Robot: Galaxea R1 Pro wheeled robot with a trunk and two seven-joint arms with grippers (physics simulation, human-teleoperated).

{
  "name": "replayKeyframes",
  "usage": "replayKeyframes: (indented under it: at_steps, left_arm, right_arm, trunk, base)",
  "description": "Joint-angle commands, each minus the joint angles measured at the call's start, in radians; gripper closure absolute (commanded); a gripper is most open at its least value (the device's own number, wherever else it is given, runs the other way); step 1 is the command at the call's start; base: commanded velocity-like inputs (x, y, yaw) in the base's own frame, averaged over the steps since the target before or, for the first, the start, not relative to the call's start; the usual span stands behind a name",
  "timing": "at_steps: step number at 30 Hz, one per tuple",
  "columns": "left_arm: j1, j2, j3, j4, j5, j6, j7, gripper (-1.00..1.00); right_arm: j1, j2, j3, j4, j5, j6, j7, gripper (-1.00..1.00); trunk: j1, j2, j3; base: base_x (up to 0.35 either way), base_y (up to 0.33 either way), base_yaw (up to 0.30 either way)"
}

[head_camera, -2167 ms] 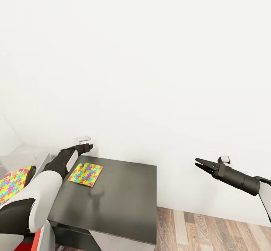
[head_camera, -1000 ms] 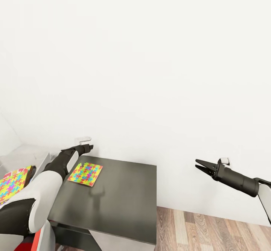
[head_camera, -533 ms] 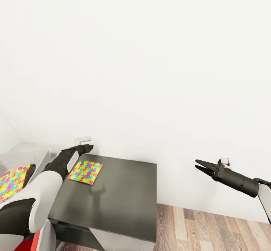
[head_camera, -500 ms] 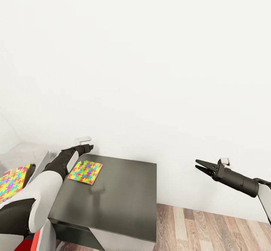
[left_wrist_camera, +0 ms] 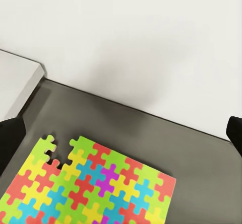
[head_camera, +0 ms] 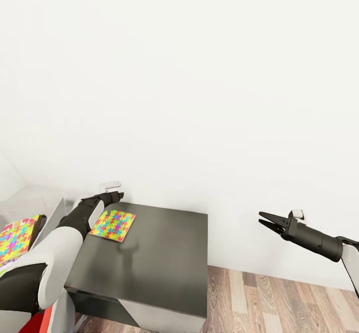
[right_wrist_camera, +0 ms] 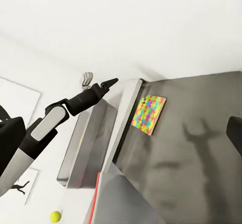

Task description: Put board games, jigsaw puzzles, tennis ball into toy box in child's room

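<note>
One jigsaw puzzle (head_camera: 113, 225) lies flat on the dark grey cabinet section of the table (head_camera: 159, 263), near its back left corner. My left gripper (head_camera: 112, 195) hovers open just above and behind this jigsaw puzzle (left_wrist_camera: 85, 189), its fingertips (left_wrist_camera: 10, 138) spread wide. A second jigsaw puzzle (head_camera: 15, 235) lies at the far left, partly behind my left arm. Out to the right, my right gripper (head_camera: 264, 218) hangs open over the floor, empty. The tennis ball (right_wrist_camera: 55, 216) is small and far off. A board game shows in part under the second puzzle. I cannot pick out the toy box.
A white wall (head_camera: 199, 98) stands right behind the table. Wood-plank floor (head_camera: 279, 298) lies to its right. A light grey desk surface (head_camera: 35, 203) adjoins the cabinet on the left. A wall picture with a black silhouette (right_wrist_camera: 20, 186) hangs near the ball.
The whole picture has shifted a little, so the cabinet top and puzzle sit slightly higher and more floor shows. Both arms hold the same pose and both grippers stay open.
</note>
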Motion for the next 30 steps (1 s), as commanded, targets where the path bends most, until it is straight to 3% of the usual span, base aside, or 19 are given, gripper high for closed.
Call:
replayKeyframes:
  at_steps: [1, 15, 30]
  left_arm:
    - [-0.001, 0.0, 0.003, -0.002, 0.006, 0.006, 0.0, -1.0]
    - [-0.001, 0.008, 0.007, -0.002, 0.006, 0.006, 0.002, -1.0]
    - [-0.001, 0.009, 0.008, -0.004, 0.004, -0.013, 0.057, -1.0]
  right_arm:
    - [-0.001, 0.0, -0.001, 0.0, 0.003, 0.003, 0.005, -1.0]
    - [-0.001, 0.0, -0.001, 0.0, 0.003, 0.003, 0.005, -1.0]
    - [-0.001, 0.0, -0.002, -0.001, 0.003, 0.003, 0.005, -1.0]
  trunk:
    - [0.001, -0.002, -0.004]
    - [0.001, -0.002, -0.027]
    - [0.001, -0.002, -0.051]
  base:
    - [0.0, 0.0, 0.0]
    - [0.0, 0.0, 0.0]
    - [0.0, 0.0, 0.0]
